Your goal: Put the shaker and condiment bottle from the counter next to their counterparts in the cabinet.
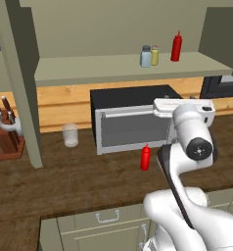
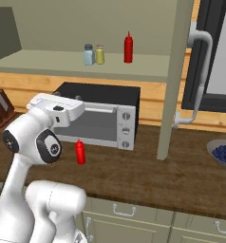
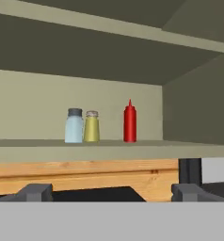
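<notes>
On the cabinet shelf (image 1: 89, 68) the pale blue shaker (image 1: 146, 56) (image 3: 74, 126) stands upright, touching or nearly touching the yellowish shaker (image 1: 154, 55) (image 3: 91, 127). A red squeeze bottle (image 1: 176, 46) (image 3: 129, 122) stands a little to their right on the same shelf. The condiment bottle (image 1: 145, 158) (image 2: 80, 152) stands upright on the dark wood counter (image 1: 79, 186), in front of the microwave. My gripper (image 3: 113, 193) is open and holds nothing. It is level with the microwave's top, below the shelf and back from it, facing the shakers.
A black microwave (image 1: 133, 120) sits under the shelf. A glass (image 1: 70, 135) and a knife block (image 1: 8, 139) stand at the left, beside a thick cabinet post (image 1: 23, 83). Another post (image 2: 172, 80) and a bowl of blueberries (image 2: 224, 153) are at the right.
</notes>
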Robot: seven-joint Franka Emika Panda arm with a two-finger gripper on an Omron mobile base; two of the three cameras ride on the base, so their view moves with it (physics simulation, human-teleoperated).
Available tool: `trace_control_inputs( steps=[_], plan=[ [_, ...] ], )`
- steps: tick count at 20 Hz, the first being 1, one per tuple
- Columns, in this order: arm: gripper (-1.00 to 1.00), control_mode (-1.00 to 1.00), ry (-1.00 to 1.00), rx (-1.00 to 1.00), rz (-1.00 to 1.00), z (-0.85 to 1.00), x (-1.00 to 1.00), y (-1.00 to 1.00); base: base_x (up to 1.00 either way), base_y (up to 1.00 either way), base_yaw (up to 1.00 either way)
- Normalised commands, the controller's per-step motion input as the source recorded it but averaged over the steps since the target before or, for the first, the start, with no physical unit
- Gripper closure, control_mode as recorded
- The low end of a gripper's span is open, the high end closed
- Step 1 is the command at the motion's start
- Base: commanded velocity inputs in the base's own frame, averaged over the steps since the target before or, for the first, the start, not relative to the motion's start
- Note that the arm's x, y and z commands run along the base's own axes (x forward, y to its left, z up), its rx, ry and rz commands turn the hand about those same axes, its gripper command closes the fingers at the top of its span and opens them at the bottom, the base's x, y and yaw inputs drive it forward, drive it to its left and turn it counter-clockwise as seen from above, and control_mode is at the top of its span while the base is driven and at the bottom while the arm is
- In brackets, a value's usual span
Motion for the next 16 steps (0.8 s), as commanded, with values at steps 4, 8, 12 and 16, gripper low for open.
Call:
trace_control_inputs(
  steps=[4,8,12,16],
  plan=[
    [-1.00,-1.00,0.01,0.00,0.16,-0.34,-0.12,0.00,0.00,0.00,0.00],
    [-1.00,-1.00,0.00,0.00,0.17,-0.29,-0.12,0.00,0.00,0.00,0.00],
    [-1.00,-1.00,0.00,0.00,0.16,-0.28,-0.13,0.00,0.00,0.00,0.00],
    [-1.00,-1.00,0.00,0.00,0.15,-0.21,-0.13,0.00,0.00,0.00,0.00]
  ],
)
